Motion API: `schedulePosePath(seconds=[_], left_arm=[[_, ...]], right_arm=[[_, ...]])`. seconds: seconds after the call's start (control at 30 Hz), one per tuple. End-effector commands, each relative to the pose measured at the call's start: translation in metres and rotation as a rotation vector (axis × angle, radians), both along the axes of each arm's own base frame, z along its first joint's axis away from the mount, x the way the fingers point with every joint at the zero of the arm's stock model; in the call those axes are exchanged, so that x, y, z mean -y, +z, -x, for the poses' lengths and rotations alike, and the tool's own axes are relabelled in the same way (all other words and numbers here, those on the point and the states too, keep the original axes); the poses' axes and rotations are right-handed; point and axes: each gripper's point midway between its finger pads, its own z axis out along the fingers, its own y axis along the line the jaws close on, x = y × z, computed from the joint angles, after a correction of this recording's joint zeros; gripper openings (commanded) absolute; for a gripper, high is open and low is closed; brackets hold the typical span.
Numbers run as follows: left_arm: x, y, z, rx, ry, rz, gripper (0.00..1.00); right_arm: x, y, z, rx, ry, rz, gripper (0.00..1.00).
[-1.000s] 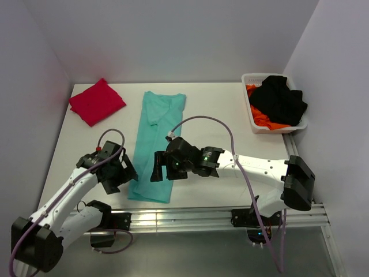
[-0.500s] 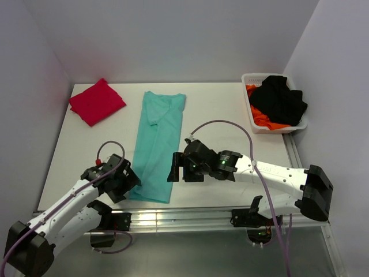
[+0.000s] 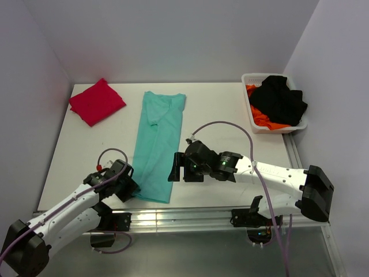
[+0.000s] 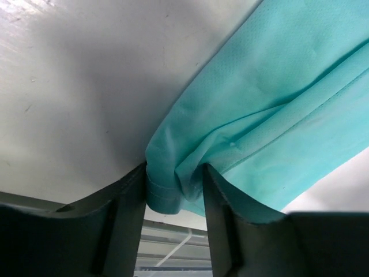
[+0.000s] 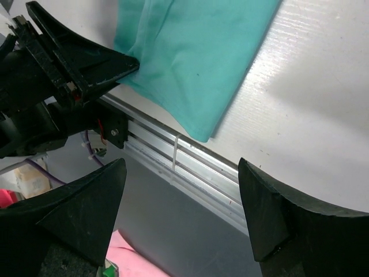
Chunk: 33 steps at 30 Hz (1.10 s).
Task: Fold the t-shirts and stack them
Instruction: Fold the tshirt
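The teal-green t-shirt (image 3: 157, 144) lies on the white table as a long narrow strip, running from the back to the near edge. My left gripper (image 3: 130, 188) is at its near left corner. In the left wrist view the gripper (image 4: 173, 199) is closing on the bunched hem of the shirt (image 4: 271, 98). My right gripper (image 3: 175, 168) hovers at the strip's near right edge, open and empty. In the right wrist view it (image 5: 181, 167) is spread wide over the shirt's near right corner (image 5: 196, 63). The crimson-red t-shirt (image 3: 97, 101) lies folded at the back left.
A white basket (image 3: 275, 130) with black and orange clothes stands at the back right. The metal rail (image 3: 190, 216) runs along the table's near edge, just below the shirt's end. The left gripper's black body (image 5: 75, 57) shows in the right wrist view.
My left gripper has moved nearer and down to the shirt's near left corner. My right arm swung right and nearer a second ago and has hardly moved since.
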Motion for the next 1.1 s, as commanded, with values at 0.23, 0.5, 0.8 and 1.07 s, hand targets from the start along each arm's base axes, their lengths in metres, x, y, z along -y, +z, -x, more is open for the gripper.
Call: schedulePosePath(seconds=[0.23,0.5,0.8,1.07], left_arm=[[-0.002,0.001,-0.009,0.001,-0.023,-0.062,0.35],[0.009,0.010,-0.016,0.003,-0.056,-0.042,0.18],[0.003,0.012,-0.006,-0.006,-0.072,-0.044,0.17],[0.005,0.017,0.000,0.001,-0.104,-0.022,0.17]], right_arm=[[-0.026,-0.021,0.002,-0.105,-0.091,-0.127,0.81],[-0.063,-0.059,0.043,-0.200,-0.031,-0.050,0.80],[-0.086,-0.102,0.064,-0.246,-0.014,-0.017,0.74],[-0.094,-0.110,0.055,-0.214,-0.042,0.014,0.68]])
